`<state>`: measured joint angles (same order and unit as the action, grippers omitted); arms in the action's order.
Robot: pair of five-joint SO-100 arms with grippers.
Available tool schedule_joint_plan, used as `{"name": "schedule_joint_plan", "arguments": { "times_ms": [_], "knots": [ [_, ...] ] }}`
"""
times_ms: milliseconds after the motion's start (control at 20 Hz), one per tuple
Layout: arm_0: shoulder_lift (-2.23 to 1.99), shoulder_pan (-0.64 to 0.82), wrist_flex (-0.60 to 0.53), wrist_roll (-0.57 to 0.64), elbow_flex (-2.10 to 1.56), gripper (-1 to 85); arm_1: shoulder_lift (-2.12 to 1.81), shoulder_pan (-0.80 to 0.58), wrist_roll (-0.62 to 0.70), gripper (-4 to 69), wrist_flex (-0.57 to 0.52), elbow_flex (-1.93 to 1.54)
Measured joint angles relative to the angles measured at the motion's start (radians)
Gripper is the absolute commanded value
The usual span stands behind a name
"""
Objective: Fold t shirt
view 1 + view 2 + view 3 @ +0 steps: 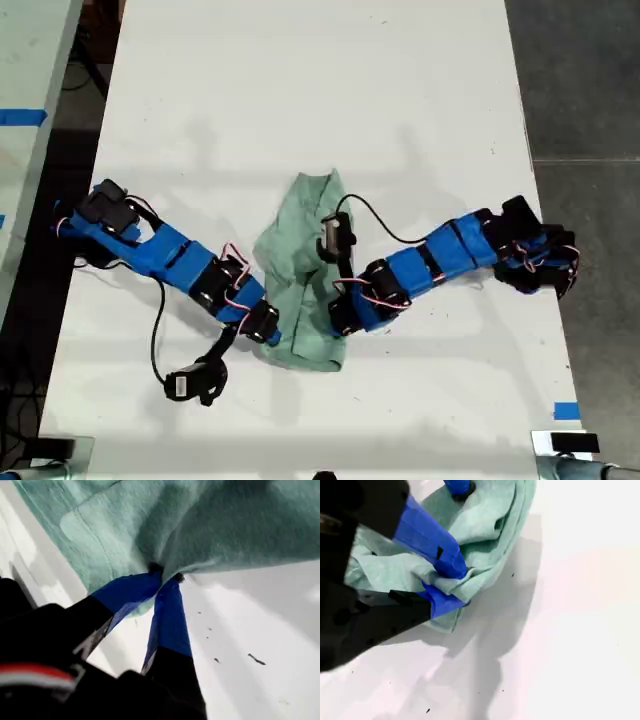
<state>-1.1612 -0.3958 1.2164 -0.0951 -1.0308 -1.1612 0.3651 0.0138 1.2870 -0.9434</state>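
The t shirt (303, 272) lies partly folded into a long, wrinkled strip on the white table (300, 90), around the middle of the exterior view, between the two blue arms. My first gripper (165, 577) has its blue-taped jaws pinched closed on a gathered edge of the cloth. My second gripper (452, 582) is likewise clamped on a folded bundle of the fabric, raised a little off the table surface.

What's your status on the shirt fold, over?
My first gripper shut on the t shirt edge. My second gripper shut on a bunched fold. Shirt mid-table, partly folded into a long strip. Nothing in the way.
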Motion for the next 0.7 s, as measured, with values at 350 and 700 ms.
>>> {"name": "schedule_joint_plan", "arguments": {
  "times_ms": [350, 700],
  "knots": [
    [-0.278, 0.183, 0.08, 0.044, -0.015, -0.2, -0.383, -0.184, 0.063, 4.5, -0.101, -0.216],
    [-0.279, 0.657, 0.158, 0.184, -0.017, 19.2, -0.523, -0.517, 0.253, 25.2, -0.23, -0.451]
  ]
}}
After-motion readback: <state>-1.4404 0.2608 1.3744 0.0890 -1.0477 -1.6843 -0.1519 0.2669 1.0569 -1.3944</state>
